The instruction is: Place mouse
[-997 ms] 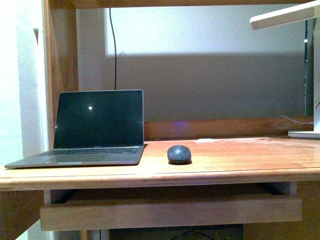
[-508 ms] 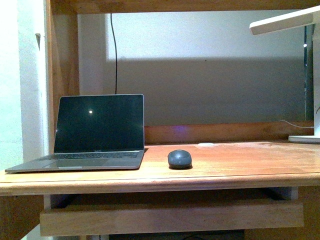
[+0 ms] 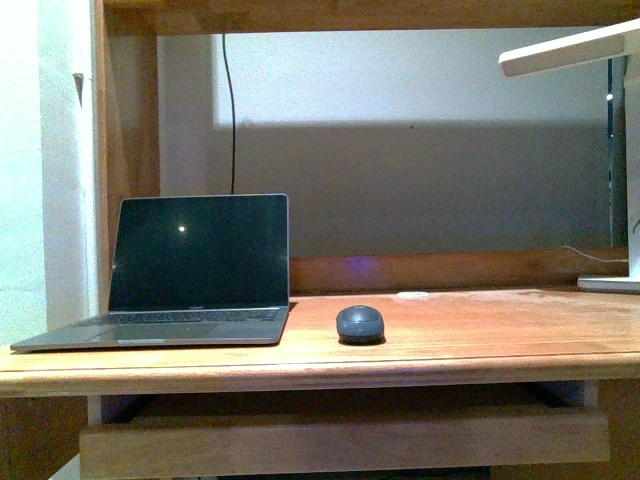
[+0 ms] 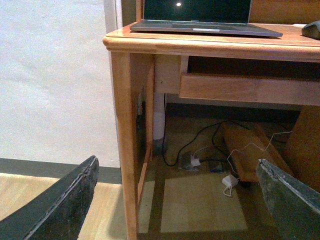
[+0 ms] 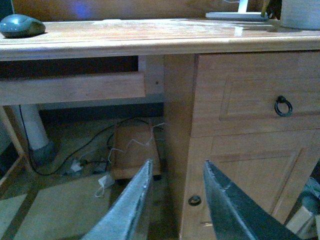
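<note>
The dark grey mouse (image 3: 360,324) rests on the wooden desk (image 3: 480,330), just right of the open laptop (image 3: 190,275). It also shows at the edge of the left wrist view (image 4: 312,30) and in the right wrist view (image 5: 21,26). Neither arm shows in the front view. My left gripper (image 4: 177,170) is open and empty, below desk height, facing the desk's left leg. My right gripper (image 5: 176,175) is open and empty, low in front of the desk's drawer cabinet.
A white desk lamp (image 3: 570,50) reaches over the desk's right side, its base (image 3: 610,284) at the far right. A pull-out shelf (image 3: 340,440) hangs under the desktop. Cables and a wooden box (image 4: 245,150) lie on the floor beneath. A ring-handle drawer (image 5: 283,106) faces my right gripper.
The front view has shifted slightly: the desk, laptop and mouse sit a little lower in the picture than one second ago. The mouse has not moved on the desk.
</note>
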`<state>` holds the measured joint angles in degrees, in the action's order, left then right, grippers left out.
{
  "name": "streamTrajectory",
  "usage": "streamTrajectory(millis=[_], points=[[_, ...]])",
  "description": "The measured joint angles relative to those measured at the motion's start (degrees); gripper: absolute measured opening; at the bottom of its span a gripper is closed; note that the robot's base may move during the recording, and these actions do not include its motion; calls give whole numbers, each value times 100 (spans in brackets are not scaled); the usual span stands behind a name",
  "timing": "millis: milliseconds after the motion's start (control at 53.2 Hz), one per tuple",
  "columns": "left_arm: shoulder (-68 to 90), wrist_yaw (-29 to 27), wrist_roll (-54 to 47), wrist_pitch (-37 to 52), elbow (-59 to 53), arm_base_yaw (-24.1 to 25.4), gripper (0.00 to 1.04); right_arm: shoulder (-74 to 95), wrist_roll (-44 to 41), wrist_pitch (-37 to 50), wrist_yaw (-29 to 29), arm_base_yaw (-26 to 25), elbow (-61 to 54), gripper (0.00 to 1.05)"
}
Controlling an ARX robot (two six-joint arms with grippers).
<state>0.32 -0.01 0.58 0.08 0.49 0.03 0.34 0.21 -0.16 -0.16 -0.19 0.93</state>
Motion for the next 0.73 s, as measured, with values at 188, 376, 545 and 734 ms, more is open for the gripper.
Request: streamTrajectory(millis=[188, 376, 545, 734], points=[[0, 0, 0, 0, 0, 0, 97, 0, 2, 0, 2, 0, 0, 65], [0, 0, 0, 0, 0, 0, 97, 0, 2, 0, 2, 0, 0, 93], [0, 0, 0, 0, 0, 0, 97, 0, 2, 0, 2, 0, 0, 97], [0, 0, 0, 0, 0, 0, 97, 0, 2, 0, 2, 0, 0, 97]])
